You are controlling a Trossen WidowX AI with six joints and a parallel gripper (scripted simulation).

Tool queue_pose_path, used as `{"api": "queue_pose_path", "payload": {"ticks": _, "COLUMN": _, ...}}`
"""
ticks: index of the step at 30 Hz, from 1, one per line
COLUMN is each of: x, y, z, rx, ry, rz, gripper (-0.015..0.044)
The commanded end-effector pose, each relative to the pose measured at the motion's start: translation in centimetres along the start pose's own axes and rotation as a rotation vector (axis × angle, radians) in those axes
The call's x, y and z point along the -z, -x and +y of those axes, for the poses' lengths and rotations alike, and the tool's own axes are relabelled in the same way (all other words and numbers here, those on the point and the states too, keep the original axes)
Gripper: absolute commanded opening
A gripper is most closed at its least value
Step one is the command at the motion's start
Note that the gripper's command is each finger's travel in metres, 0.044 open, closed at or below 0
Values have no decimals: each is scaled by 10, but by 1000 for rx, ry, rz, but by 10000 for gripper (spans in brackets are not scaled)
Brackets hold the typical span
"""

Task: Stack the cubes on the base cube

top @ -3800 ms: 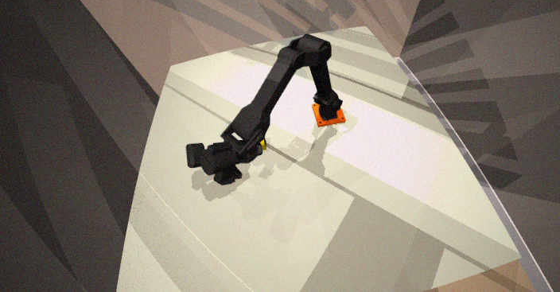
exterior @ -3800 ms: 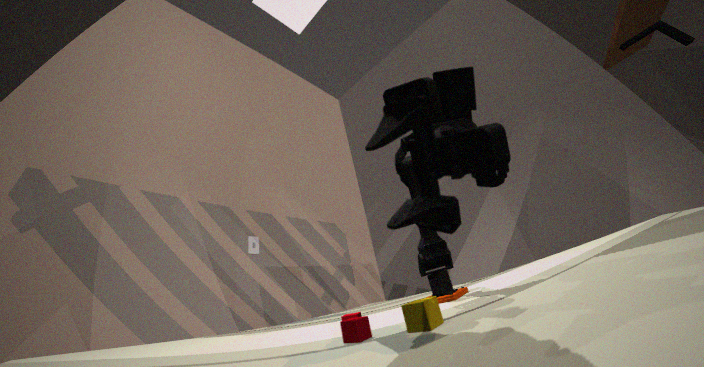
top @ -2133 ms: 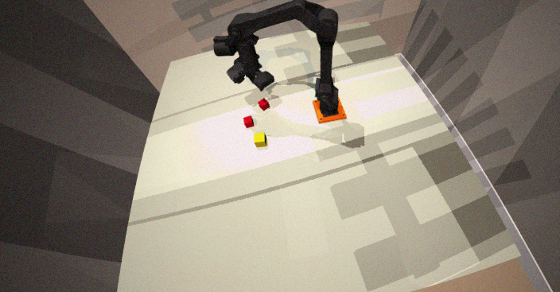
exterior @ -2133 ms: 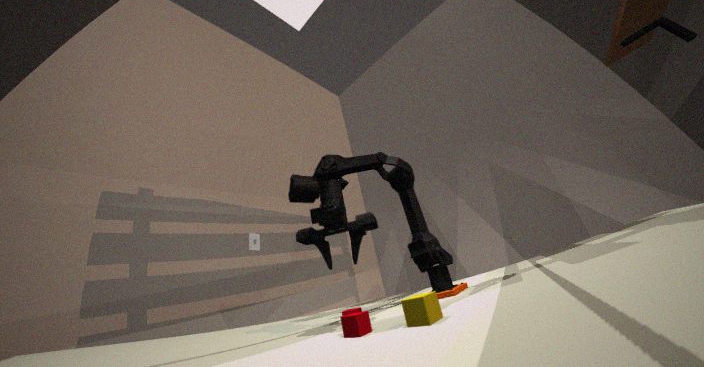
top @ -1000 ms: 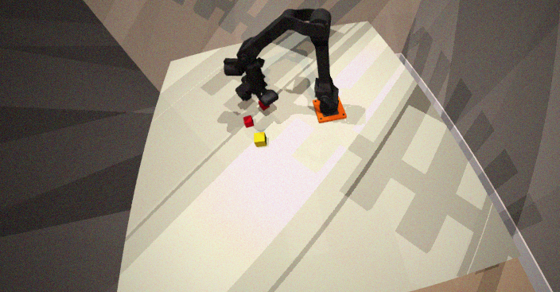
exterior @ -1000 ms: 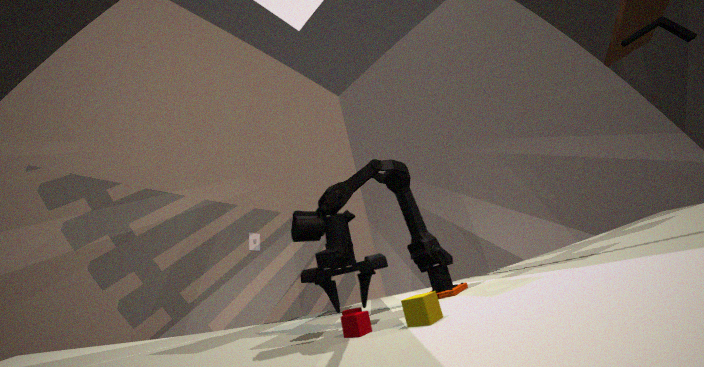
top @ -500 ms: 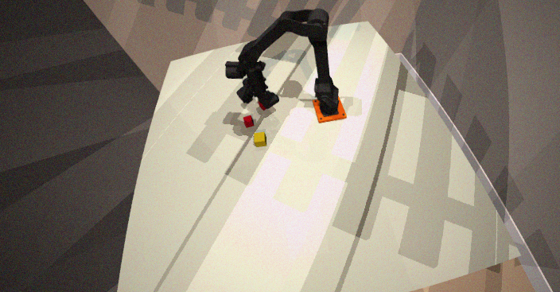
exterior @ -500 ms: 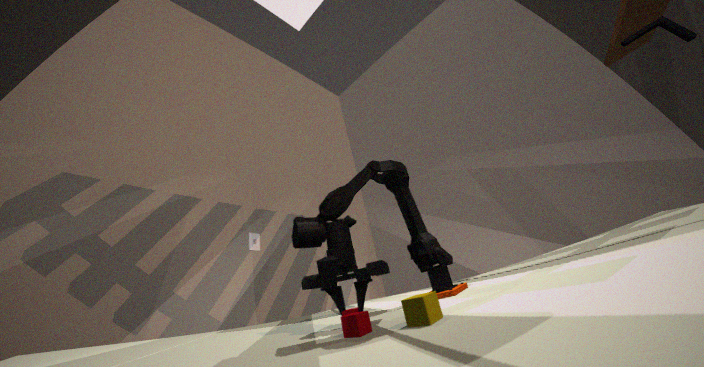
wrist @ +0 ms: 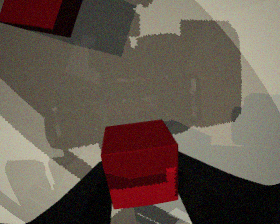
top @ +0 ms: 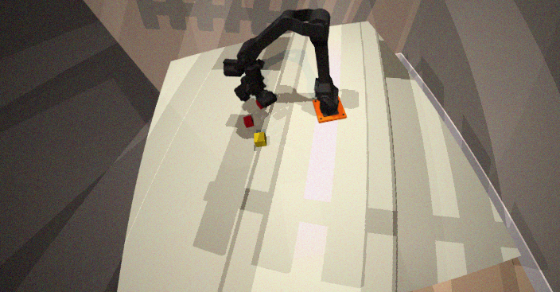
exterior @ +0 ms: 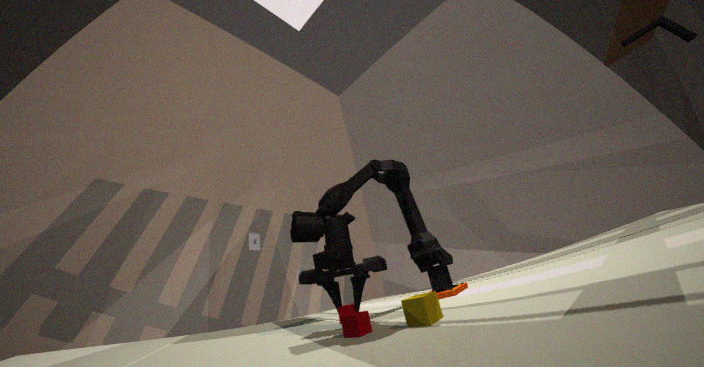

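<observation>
The arm point(top: 286, 22) point(exterior: 362, 176) bends over the table point(top: 342, 235) point(exterior: 500, 331); its gripper point(top: 256, 101) point(exterior: 349, 308) point(wrist: 140, 164) is part closed, pinching one red cube point(top: 259, 104) point(exterior: 346, 311) point(wrist: 140, 165). The yellow cube point(top: 260, 139) point(exterior: 422, 309), I think the base, has nothing on top. The other red cube point(top: 248, 121) point(exterior: 356, 324) point(wrist: 31, 12) lies near it. Both placings remain. The wrist view shows the pinch, but not yellow.

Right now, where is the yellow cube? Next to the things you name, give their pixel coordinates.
In the top view, the yellow cube point(top: 259, 139) point(exterior: 421, 310) stands on the table, just below and right of the loose red cube point(top: 248, 121) point(exterior: 356, 324) point(wrist: 28, 14) outside the gripper point(top: 259, 103) point(exterior: 349, 312) point(wrist: 140, 164).
</observation>
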State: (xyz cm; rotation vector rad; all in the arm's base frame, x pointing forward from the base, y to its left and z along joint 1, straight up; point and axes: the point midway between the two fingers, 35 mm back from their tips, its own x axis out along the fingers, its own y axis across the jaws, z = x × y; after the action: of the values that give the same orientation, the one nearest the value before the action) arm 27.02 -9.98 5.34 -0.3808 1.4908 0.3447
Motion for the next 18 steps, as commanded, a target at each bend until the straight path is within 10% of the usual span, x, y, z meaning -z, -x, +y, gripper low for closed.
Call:
{"api": "queue_pose_path", "payload": {"ticks": 1, "x": -2, "y": 9, "z": -1, "rx": 3, "ry": -4, "rz": -8, "gripper": 105}}
{"api": "queue_pose_path", "payload": {"ticks": 18, "x": -3, "y": 33, "z": -3, "rx": -3, "ry": 4, "rz": 0, "gripper": 105}}
